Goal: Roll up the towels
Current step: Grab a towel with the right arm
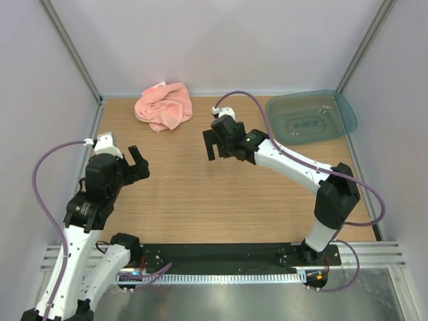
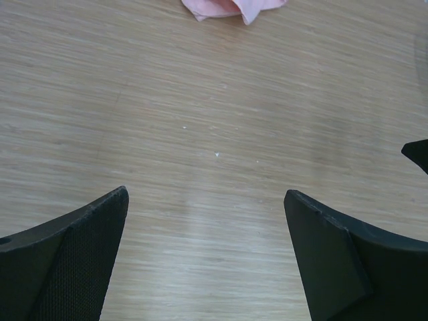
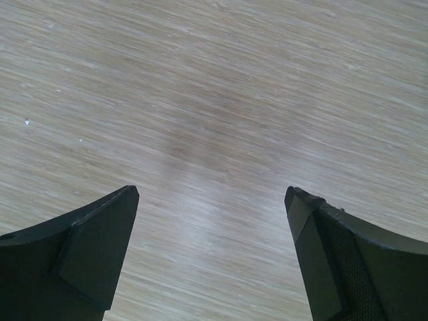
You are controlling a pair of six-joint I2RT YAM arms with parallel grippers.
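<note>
Over table (image 1: 187, 194), L tool (image 2: 206, 197) & R tool (image 3: 212, 194) wide open, empty.

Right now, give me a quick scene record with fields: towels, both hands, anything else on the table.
towels: crumpled salmon-pink cloth heap, far side of the light wooden table, left of centre, unrolled; separate towels cannot be told apart
left hand: open, holding nothing, over bare wood, heap ahead of it
right hand: open, holding nothing, over bare wood near mid-table
other: translucent teal plastic tray, far right corner, apart from the heap
task state: rolling not yet begun
</note>
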